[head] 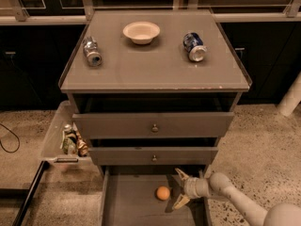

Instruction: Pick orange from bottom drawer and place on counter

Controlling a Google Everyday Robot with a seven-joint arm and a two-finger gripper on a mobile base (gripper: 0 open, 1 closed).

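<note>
The orange (163,193) lies on the flat grey floor of the open bottom drawer (136,206), near its middle. My gripper (179,188) is inside the drawer just to the right of the orange, fingers spread open and pointing left toward it, with a small gap between them and the fruit. The arm reaches in from the lower right. The counter (155,65) is the wide grey-brown top above the drawers.
On the counter stand a cream bowl (141,32), a silver can (92,51) lying at the left and a blue can (194,47) lying at the right. A clear bin with small items stands left of the cabinet. The two knobbed drawers sit slightly pulled out.
</note>
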